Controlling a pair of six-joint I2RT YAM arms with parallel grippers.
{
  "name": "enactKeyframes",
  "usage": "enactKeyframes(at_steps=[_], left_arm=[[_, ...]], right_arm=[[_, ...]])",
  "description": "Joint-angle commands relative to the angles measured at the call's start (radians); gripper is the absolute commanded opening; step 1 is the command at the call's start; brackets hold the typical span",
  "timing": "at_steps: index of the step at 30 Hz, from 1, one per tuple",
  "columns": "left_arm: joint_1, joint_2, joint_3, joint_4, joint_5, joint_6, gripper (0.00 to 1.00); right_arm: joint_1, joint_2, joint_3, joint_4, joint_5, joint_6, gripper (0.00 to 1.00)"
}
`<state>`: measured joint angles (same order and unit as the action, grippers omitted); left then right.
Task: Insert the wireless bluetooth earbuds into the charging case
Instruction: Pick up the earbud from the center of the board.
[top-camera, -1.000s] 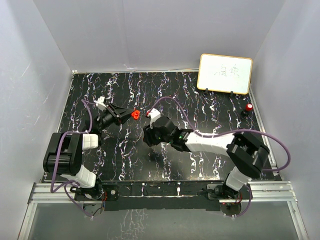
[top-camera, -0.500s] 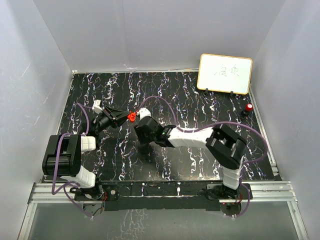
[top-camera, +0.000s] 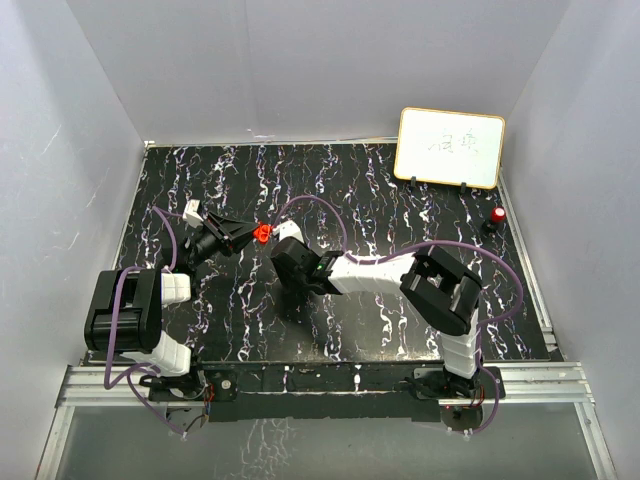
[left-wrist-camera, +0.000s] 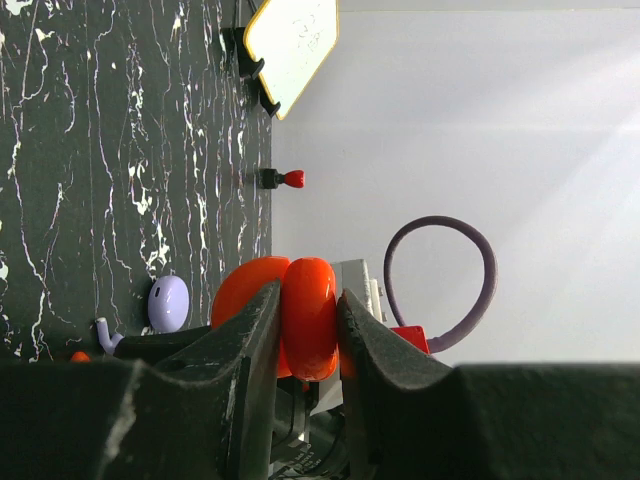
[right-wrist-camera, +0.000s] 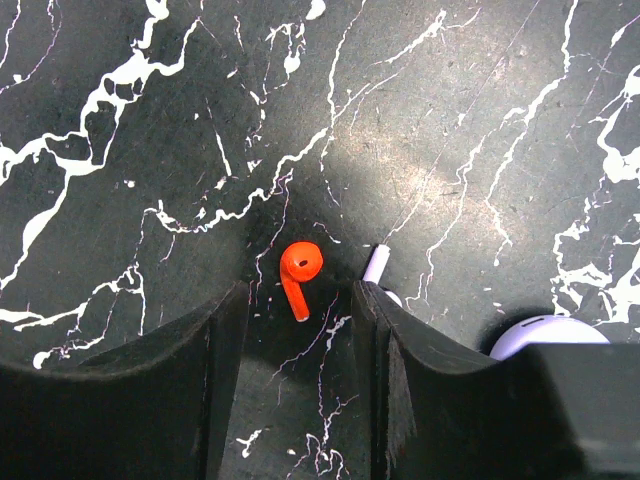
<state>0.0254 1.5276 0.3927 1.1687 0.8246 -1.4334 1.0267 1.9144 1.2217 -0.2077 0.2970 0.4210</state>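
Lying between right gripper (right-wrist-camera: 300, 318) jaws, red earbud (right-wrist-camera: 299, 268)

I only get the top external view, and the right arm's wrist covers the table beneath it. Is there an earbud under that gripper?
Observer: Yes, the red earbud lies on the table between the right gripper's open fingers, touching neither.
Operator: What's the red thing on the other arm?
Observer: The left gripper is shut on the red charging case.
Operator: And the other earbud?
Observer: The purple earbud lies on the table, seen beyond the case in the left wrist view.
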Motion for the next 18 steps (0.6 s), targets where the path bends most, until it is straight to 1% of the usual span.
enactKeyframes(at_steps=[1, 11, 13, 18], left_arm=[[0.011, -0.018, -0.002, 0.030, 0.025, -0.006, 0.00], [0.012, -0.001, 0.005, 0.031, 0.032, -0.010, 0.00], [0.012, 0.000, 0.006, 0.060, 0.034, -0.013, 0.00], [0.014, 0.003, 0.006, 0.062, 0.035, -0.013, 0.00]], right_arm=[[0.006, 0.012, 0.057, 0.016, 0.034, 0.005, 0.43], [0.005, 0.033, 0.083, 0.015, 0.025, 0.010, 0.41], [0.005, 0.038, 0.087, 0.014, 0.017, 0.012, 0.41], [0.006, 0.041, 0.091, 0.015, 0.006, 0.019, 0.40]])
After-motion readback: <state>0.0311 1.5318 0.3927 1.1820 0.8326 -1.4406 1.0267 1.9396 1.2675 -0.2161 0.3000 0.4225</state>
